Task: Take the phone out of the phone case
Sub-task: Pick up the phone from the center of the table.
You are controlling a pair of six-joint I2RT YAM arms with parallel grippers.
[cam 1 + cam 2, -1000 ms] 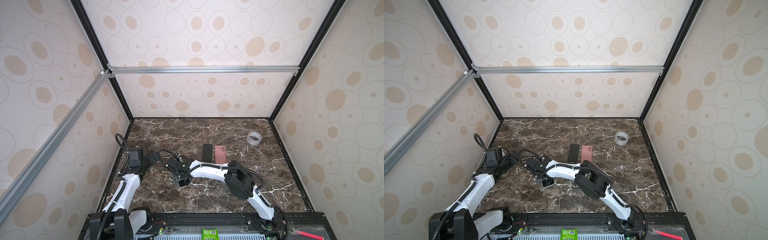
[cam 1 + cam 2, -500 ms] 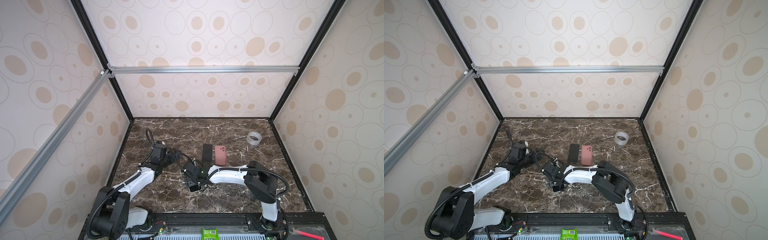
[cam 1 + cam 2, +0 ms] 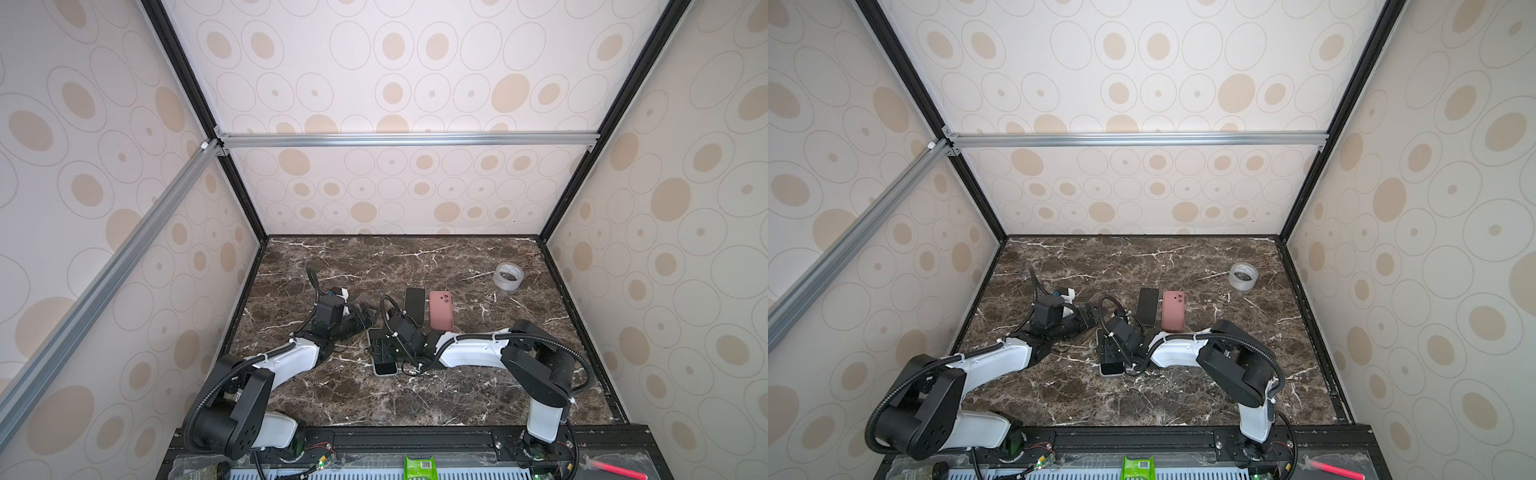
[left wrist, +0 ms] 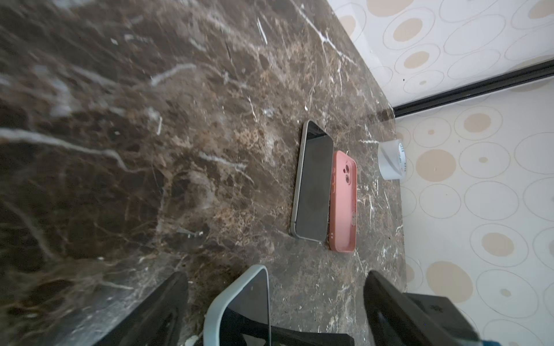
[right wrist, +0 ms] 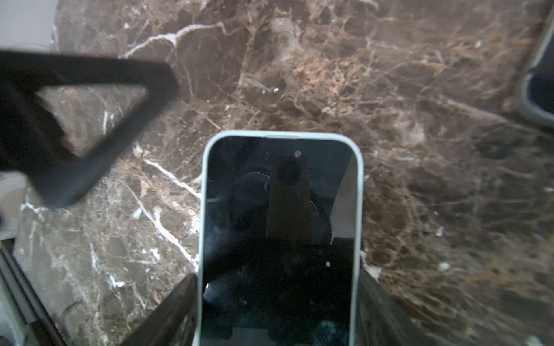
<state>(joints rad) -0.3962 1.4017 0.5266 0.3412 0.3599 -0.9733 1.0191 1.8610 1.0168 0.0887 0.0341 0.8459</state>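
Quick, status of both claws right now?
Left claw: open, fingers either side of the cased phone, not gripping.
Right claw: closed on the cased phone.

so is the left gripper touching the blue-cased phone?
Apart. Left wrist view: the blue-cased phone sits between the open jaws of the left gripper, with bare marble showing on both sides.

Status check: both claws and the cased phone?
Left claw open around end of cased phone. Right claw clamped across its sides; case not off yet. Bare phone, pink case nearby, not blocking.
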